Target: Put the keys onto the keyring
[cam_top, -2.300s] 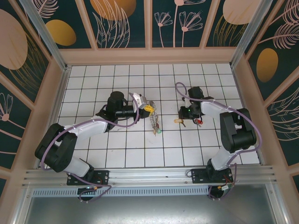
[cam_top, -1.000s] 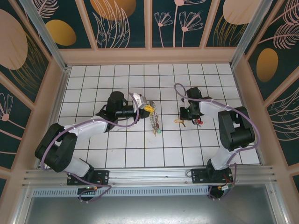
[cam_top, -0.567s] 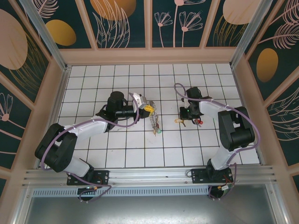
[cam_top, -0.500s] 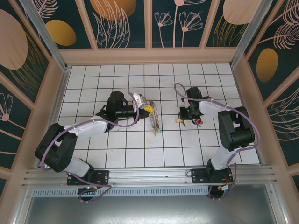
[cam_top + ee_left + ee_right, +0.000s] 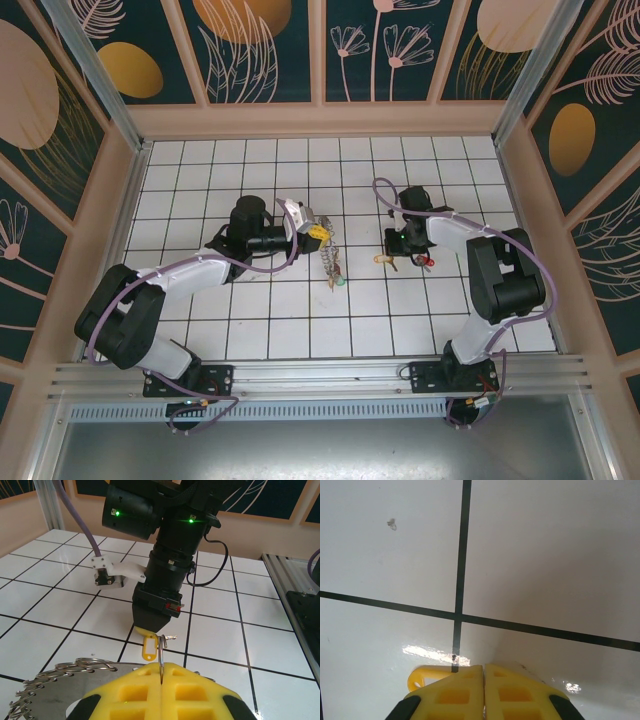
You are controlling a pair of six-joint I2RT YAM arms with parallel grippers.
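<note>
My left gripper [image 5: 318, 233] [image 5: 161, 672] is shut on the keyring [image 5: 330, 258], held above the floor. A thin wire of it stands up from between the yellow pads, and its beaded rim [image 5: 55, 676] shows at lower left. A green key [image 5: 341, 282] hangs at the bottom of the dangling ring. My right gripper [image 5: 400, 256] [image 5: 484, 672] points straight down with its pads together on the tiles. A yellow key tag [image 5: 380, 259] [image 5: 148, 647] [image 5: 420, 676] pokes out beside its left pad, and a silver key [image 5: 171, 637] lies next to the tag. A red key [image 5: 428, 262] lies just right of that gripper.
The white tiled floor [image 5: 300, 320] is walled by tan panels [image 5: 320, 120] at the back and sides. An aluminium rail [image 5: 320, 375] runs along the near edge by the arm bases. The right arm's black wrist [image 5: 170, 555] stands close in front of my left gripper.
The right gripper has closed since the oldest frame. The left arm and the hanging keyring have stayed still.
</note>
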